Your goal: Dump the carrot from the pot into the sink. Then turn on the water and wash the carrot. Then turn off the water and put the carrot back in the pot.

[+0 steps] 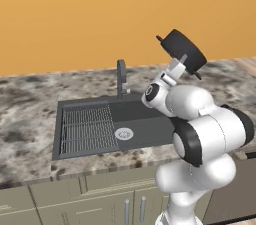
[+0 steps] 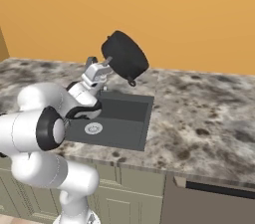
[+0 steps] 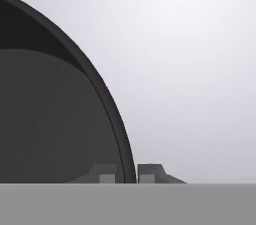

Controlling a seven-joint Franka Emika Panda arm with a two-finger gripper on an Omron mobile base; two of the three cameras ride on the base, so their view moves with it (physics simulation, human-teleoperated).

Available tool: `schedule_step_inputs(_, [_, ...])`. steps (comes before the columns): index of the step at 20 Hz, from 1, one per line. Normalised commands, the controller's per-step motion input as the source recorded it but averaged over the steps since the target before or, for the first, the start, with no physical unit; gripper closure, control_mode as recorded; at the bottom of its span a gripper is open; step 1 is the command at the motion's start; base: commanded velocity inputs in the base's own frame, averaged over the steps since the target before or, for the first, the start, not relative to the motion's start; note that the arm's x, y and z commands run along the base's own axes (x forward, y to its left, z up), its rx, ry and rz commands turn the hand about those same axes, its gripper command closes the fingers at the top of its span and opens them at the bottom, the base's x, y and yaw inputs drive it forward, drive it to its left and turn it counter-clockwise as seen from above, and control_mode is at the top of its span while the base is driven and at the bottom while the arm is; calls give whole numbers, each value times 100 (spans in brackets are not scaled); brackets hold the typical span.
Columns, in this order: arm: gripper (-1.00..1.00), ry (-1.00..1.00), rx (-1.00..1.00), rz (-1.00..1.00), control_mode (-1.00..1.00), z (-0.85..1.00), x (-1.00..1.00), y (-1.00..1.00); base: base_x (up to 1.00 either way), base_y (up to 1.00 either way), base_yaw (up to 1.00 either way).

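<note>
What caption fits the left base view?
Arm holds the tilted pot aloft by its rim above the sink.

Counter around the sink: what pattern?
Mottled grey-brown stone speckle on the counter, clearest in the right base view.

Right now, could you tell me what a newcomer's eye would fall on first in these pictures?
The dark pot held high in the air and tipped on its side, above the counter behind the sink. The claw is shut on its rim, seen close in the hand view. Below, the sink shows its wire rack and silver drain.
</note>
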Motion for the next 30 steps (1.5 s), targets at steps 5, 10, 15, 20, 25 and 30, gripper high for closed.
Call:
schedule_step_inputs(5, [100,-1,-9,0,-100,13,-25,11,0,0,0])
schedule_step_inputs(10, [100,0,-7,0,-100,11,-18,2,0,0,0])
schedule_step_inputs(15, [100,0,-5,0,-100,14,-13,0,0,0,0])
schedule_step_inputs(20, [100,0,-6,0,-100,9,-4,3,0,0,0])
schedule_step_inputs(25, [100,0,-8,0,-100,0,-2,18,0,0,0])
schedule_step_inputs(30, [100,0,-6,0,-100,0,-6,14,0,0,0])
